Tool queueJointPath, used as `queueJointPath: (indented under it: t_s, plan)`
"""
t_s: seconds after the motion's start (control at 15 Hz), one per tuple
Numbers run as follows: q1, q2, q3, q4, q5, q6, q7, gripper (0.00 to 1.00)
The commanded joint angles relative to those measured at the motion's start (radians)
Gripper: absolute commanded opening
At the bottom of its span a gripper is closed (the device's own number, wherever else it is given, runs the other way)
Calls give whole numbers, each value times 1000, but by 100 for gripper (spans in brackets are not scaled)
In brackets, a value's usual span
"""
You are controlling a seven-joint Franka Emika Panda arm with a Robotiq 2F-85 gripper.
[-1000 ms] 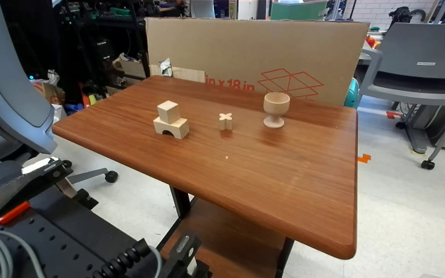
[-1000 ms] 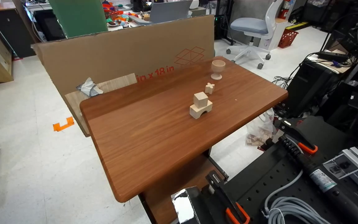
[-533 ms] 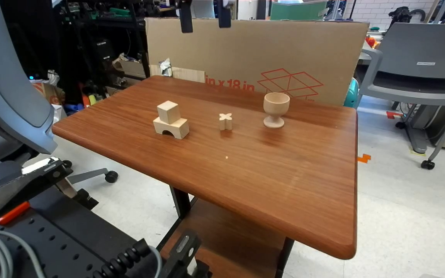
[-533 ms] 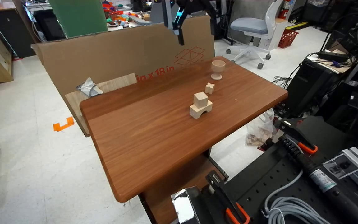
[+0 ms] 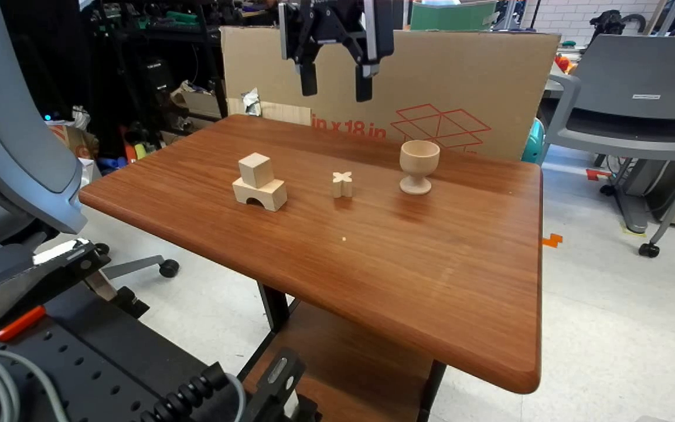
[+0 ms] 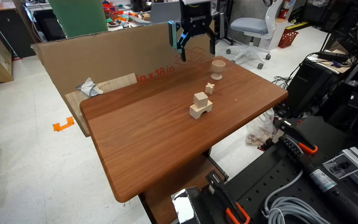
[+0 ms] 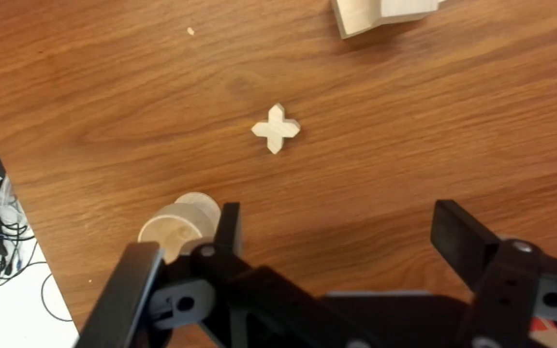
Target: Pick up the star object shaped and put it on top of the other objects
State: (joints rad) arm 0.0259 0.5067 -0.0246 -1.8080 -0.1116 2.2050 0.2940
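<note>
The star object [image 5: 342, 185], a small pale wooden cross-shaped piece, stands on the table in both exterior views [image 6: 209, 88]. In the wrist view the star [image 7: 275, 129] lies above the middle, apart from the fingers. The pale arch block [image 5: 273, 196] stands beside it with the pale cube [image 5: 256, 170] on top. In the wrist view the arch block [image 7: 356, 14] and the cube [image 7: 406, 7] are cut off at the top edge. My gripper [image 5: 336, 97] is open and empty, high above the table's far side; it also shows open in an exterior view [image 6: 197, 56] and the wrist view [image 7: 338, 205].
A wooden goblet [image 5: 419, 161] stands near the star; in the wrist view the goblet [image 7: 177, 224] is partly behind a finger. A cardboard sheet [image 5: 384, 70] stands along the table's edge. The brown table [image 5: 431, 264] has rounded corners. A tiny pale chip [image 5: 344, 238] lies on it.
The gripper was out of view one second ago. It has come into both exterior views from the top and moved down, staying open. The wooden pieces have not moved.
</note>
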Motion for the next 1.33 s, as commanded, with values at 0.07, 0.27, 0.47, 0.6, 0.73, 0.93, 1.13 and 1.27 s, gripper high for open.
queueJointPath:
  t_s: [0.07,0.27,0.47,0.6,0.73,0.93,1.13,1.27]
  plan:
    - [6,62,-34,16,-11,-14,-40,100]
    - [10,99,-41,28,-16,-49,-58,100]
    - [13,130,-43,40,-25,-86,-67,100]
    - [13,141,-46,44,-35,-98,-69,100]
    - [21,151,-58,49,-63,-80,-66,100]
    - [39,161,-68,53,-131,-73,-78,100]
    - [51,171,-61,49,-171,-81,-103,100]
    - [64,182,-61,46,-193,-85,-113,100]
